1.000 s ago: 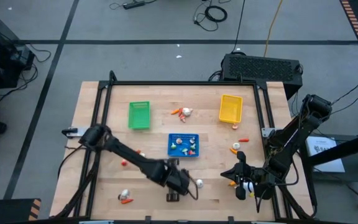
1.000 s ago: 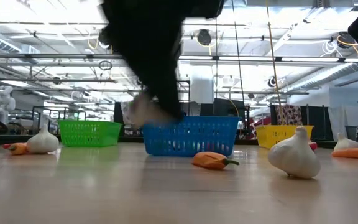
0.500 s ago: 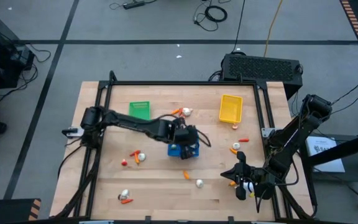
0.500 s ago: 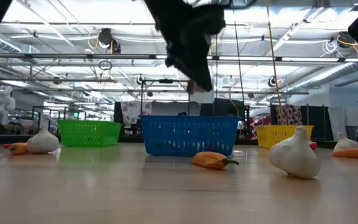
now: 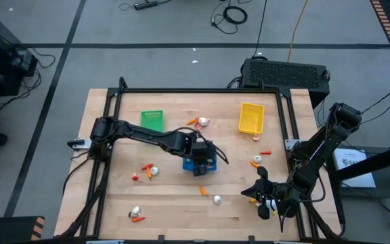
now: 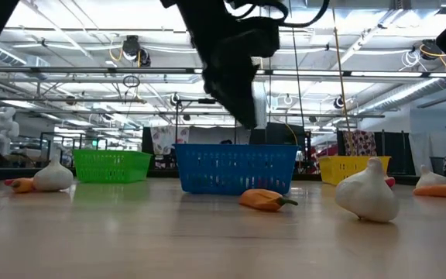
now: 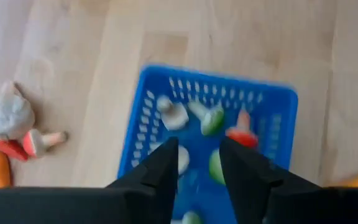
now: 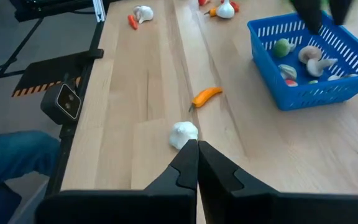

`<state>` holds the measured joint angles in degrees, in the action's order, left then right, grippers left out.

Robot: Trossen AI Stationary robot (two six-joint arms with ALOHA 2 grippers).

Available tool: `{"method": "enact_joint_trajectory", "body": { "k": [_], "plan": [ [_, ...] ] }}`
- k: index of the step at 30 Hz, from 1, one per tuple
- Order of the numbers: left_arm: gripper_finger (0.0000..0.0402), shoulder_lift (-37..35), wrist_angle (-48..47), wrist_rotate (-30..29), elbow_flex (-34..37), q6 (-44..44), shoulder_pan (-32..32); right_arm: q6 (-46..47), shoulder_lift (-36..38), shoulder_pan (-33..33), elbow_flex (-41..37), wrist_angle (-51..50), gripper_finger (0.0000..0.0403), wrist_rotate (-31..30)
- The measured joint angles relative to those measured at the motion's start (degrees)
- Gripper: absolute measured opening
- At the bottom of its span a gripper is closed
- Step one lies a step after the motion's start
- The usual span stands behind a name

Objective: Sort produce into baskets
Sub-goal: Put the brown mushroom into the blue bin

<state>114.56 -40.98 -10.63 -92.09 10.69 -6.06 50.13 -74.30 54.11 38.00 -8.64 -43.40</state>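
Pale wooden table (image 5: pixel 175 203) takes up the lower middle of the high view, framed by dark rails at its edges, with a broad bare stretch of wood along the near side between the two arms. Three baskets sit toward the far half: the green basket (image 5: pixel 152 119) partly under the left arm, the yellow basket (image 5: pixel 251 117) near the far right corner, and the blue basket (image 5: pixel 208 163) in the middle, well apart from both. The left gripper (image 7: pixel 197 163) hangs over the blue basket, fingers (image 7: pixel 166 158) parted with nothing between them; small mushroom-like and green pieces (image 7: pixel 211 119) lie inside the basket below. The right gripper (image 8: pixel 197 163) hovers above the table's near right edge, fingers pressed together and empty. Loose produce is scattered on the wood: a garlic bulb (image 8: pixel 183 133) and an orange pepper-like piece (image 8: pixel 205 95) just in front of the right gripper, a bulb with a carrot (image 5: pixel 136 215) near the near left corner, another small cluster (image 5: pixel 147 171) left of the blue basket, and a cluster (image 5: pixel 199 122) between the green and yellow baskets.
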Motion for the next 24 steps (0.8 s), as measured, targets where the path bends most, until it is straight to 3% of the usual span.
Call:
{"method": "enact_joint_trajectory", "body": {
  "k": [6, 12, 19, 24],
  "plan": [
    [0.0136, -5.3, -13.0, 0.3, -0.8, 3.0, -3.4, 0.1, 0.0, 0.0, 0.0, 0.1, 0.0, 0.0],
    [0.0137, -11.8, -24.6, 4.6, -0.7, 13.6, -12.8, 0.1, -0.9, 0.0, 0.0, 0.2, 0.0, -0.1],
    [0.0137, -13.2, -29.4, 4.2, 0.0, 24.5, -27.0, 0.2, -3.2, -0.8, 0.0, 0.7, 0.0, -0.5],
    [0.0137, -13.2, -28.7, 4.3, 5.3, 29.0, -34.6, 1.5, -3.8, -2.8, 0.0, 1.1, 0.0, -0.1]
  ]
}}
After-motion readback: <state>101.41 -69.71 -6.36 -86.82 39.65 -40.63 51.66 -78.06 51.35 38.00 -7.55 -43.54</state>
